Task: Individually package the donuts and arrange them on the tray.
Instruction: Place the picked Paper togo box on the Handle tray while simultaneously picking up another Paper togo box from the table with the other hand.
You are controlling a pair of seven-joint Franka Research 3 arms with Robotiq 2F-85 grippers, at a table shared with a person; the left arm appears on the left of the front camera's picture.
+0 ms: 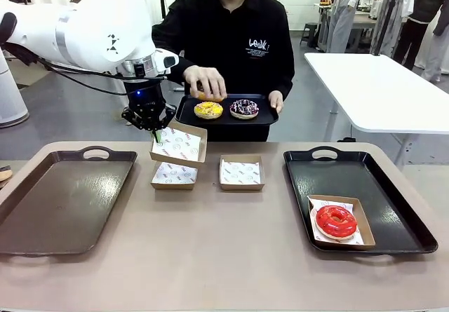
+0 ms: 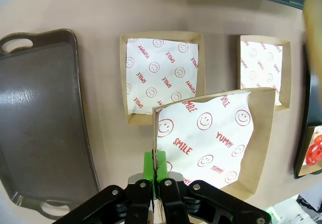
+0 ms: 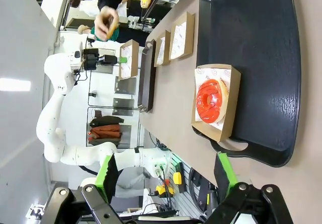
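Two donuts, the yellow donut (image 1: 208,109) and the sprinkled donut (image 1: 244,108), lay on the person's tray (image 1: 188,116) and the red donut (image 1: 336,221) sat boxed on the right tray (image 1: 330,175), while the left gripper (image 2: 156,166) pinched the wall of a raised box (image 1: 179,144) and the right gripper (image 3: 166,171) gaped.

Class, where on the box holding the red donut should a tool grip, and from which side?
Probably the thin upright right-hand wall of the box, from above: the red donut sits off-centre, leaving finger room there.
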